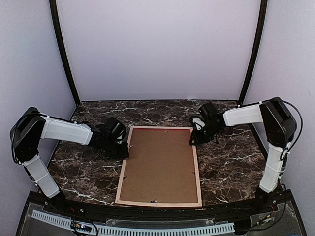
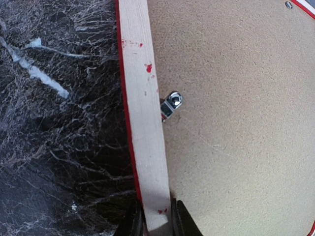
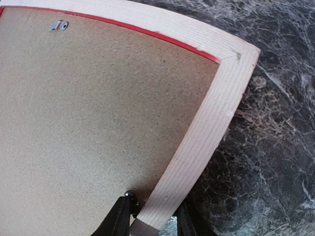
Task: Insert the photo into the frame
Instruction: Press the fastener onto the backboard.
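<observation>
The frame (image 1: 197, 167) lies face down on the marble table, its pale wood back up and thin red edges showing. A brown backing board (image 1: 160, 164) fills it. The photo is hidden. My left gripper (image 1: 125, 153) is at the frame's left rail. In the left wrist view the left gripper (image 2: 156, 221) is shut on that pale rail (image 2: 142, 123), both fingers pressed to its sides. My right gripper (image 1: 193, 140) is at the right rail near the far corner. In the right wrist view the right gripper (image 3: 152, 216) straddles the rail (image 3: 206, 128), with a slim gap on the board side.
A small metal clip (image 2: 171, 104) sits on the board beside the left rail, and another clip (image 3: 59, 24) near the far edge. Dark marble table (image 1: 231, 157) surrounds the frame. White walls and black poles enclose the back and sides.
</observation>
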You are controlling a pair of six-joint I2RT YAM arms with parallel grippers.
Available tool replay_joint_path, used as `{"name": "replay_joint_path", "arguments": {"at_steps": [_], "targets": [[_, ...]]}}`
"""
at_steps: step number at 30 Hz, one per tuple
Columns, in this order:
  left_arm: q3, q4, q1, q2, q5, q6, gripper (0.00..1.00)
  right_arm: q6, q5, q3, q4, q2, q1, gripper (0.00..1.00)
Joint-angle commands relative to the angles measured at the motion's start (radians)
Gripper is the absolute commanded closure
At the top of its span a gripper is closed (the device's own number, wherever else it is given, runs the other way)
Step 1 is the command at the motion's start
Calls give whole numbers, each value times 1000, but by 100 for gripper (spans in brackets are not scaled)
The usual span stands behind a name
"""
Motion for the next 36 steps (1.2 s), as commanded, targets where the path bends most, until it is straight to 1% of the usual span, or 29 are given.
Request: {"name": "replay_joint_path", "arguments": {"at_steps": [1, 4, 7, 13, 17, 21, 27, 30, 32, 33, 34, 36], "targets": [[-44, -45, -8, 2, 4, -1, 79, -33, -38, 11, 19, 22, -22, 59], [-58, -17, -8, -13, 3, -30, 78, 12, -70, 2, 36, -12, -28, 47], [-74, 5, -15, -21, 0, -53, 78, 52, -74, -10, 36, -44, -28, 41], [-94, 41, -25, -39, -17, -91, 78, 143, -51, -106, 49, -132, -3, 38], [-101, 63, -26, -49, -16, -103, 76, 204, -17, -179, 63, -189, 51, 38], [-97, 64, -27, -57, -17, -102, 75, 260, 30, -233, 69, -217, 120, 40], [-77, 56, -28, -63, -21, -91, 70, 313, 107, -288, 64, -215, 175, 45], [-67, 47, -28, -74, -25, -83, 65, 314, 115, -303, 64, -219, 182, 53], [-55, 37, -27, -85, -43, -65, 55, 303, 127, -306, 62, -222, 182, 62], [-51, 31, -27, -94, -63, -57, 51, 292, 138, -302, 55, -220, 182, 66], [-42, 28, -26, -105, -78, -39, 45, 280, 149, -296, 49, -217, 181, 70], [-26, 24, -24, -118, -90, -9, 38, 245, 168, -278, 35, -203, 181, 77]]}}
